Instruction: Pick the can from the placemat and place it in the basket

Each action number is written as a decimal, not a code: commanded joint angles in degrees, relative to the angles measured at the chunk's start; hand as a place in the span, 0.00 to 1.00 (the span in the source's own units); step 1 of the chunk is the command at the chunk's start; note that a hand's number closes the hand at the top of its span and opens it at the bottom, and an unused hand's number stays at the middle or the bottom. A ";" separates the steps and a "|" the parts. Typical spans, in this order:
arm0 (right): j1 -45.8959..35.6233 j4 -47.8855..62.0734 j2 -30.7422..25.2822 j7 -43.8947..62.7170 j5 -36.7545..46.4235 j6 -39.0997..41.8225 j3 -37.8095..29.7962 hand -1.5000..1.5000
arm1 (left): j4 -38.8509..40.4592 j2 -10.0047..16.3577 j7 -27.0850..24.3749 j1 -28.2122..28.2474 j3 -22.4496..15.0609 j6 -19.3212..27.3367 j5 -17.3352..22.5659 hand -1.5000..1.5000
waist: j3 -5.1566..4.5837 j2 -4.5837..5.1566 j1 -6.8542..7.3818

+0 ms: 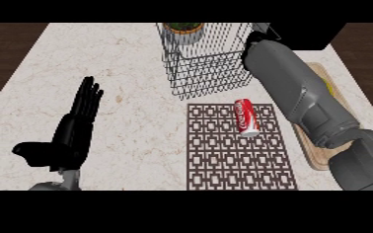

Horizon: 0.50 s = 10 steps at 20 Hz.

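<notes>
Head view: the can [247, 117] lies on its side on the placemat [218, 153], just before the wire basket [207, 64], not yet grasped. Left hand [76, 123] is held above the desk [124, 54], fingers straight and together, clear of the work. Right hand [260, 34], at the basket's rim, is too hidden to tell.

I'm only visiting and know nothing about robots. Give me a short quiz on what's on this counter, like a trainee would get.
1. True or false: the can stands upright on the placemat.
2. Where is the basket? A) on the counter beyond the placemat B) on the placemat C) on top of the can
3. Fill in: the can's colour is ____.
Key: 1 false, it lies on its side; 2 A; 3 red.
</notes>
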 commanded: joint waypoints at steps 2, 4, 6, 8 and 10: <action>-5.23 -14.90 10.54 -13.65 -0.59 -1.67 0.30 1.00 | 0.22 -0.42 0.42 -0.77 -1.69 -1.43 0.21 0.50 | 2.60 2.38 8.14; -5.68 -19.37 10.64 -15.68 -0.22 -2.58 1.25 1.00 | 0.72 -0.74 0.19 -0.76 -2.01 -1.54 0.16 0.50 | 2.55 2.96 8.42; -6.36 -25.89 10.74 -20.41 1.03 -5.35 3.08 1.00 | 0.82 -0.63 0.62 -1.50 -2.03 -1.68 0.13 0.50 | 2.44 3.32 7.54; -5.24 -32.03 10.79 -23.44 1.37 -9.77 4.00 1.00 | 1.17 -0.17 0.85 -1.69 -1.27 -1.69 0.33 0.50 | 2.34 3.78 6.28; -2.75 -38.18 10.86 -25.89 1.57 -16.11 4.88 1.00 | 1.78 -0.95 0.50 -1.96 -1.45 -0.59 -0.45 0.50 | 2.29 4.15 4.50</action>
